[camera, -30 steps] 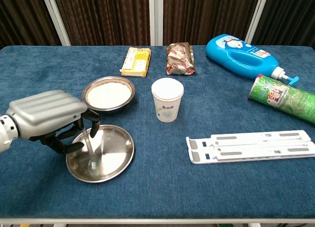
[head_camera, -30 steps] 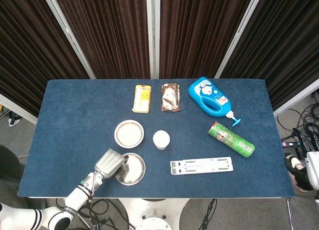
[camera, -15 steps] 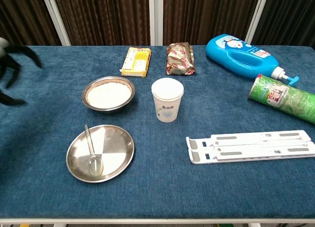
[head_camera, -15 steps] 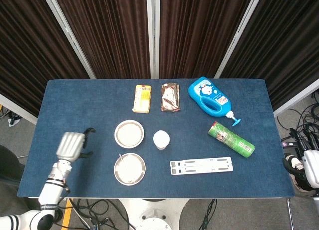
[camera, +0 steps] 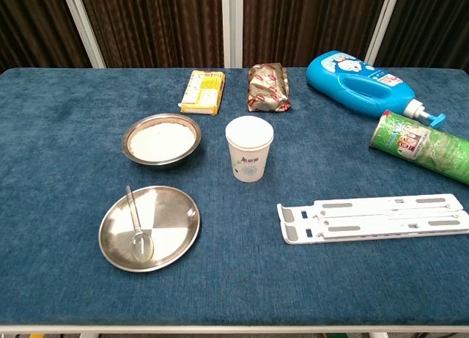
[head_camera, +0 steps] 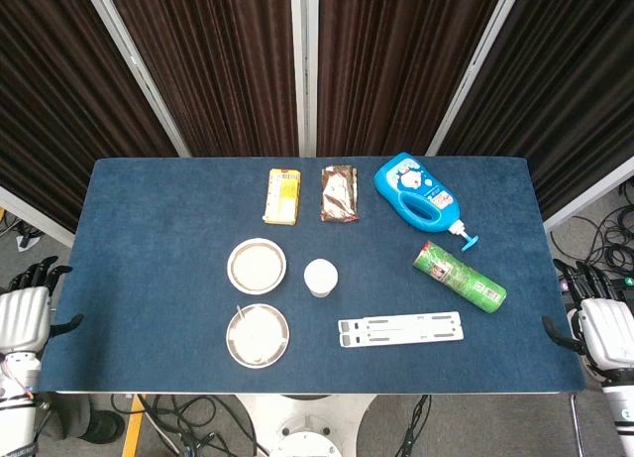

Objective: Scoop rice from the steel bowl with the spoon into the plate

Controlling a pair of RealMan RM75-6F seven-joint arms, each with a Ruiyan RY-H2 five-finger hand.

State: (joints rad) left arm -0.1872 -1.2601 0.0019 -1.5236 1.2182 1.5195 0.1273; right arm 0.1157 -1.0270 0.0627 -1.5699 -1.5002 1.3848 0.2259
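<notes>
I see rice filling the steel bowl (camera: 160, 138), the spoon (camera: 137, 226) lying in the plate (camera: 176, 239) beside it, bowl end nearest me, and my left robot hand (head_camera: 22, 316) and right robot hand (head_camera: 602, 330) both empty, fingers apart, off the surface (camera: 66, 133).

The steel bowl (camera: 161, 139) holds white rice; just before it, the spoon (camera: 137, 229) lies in the shiny plate (camera: 176, 239).
</notes>
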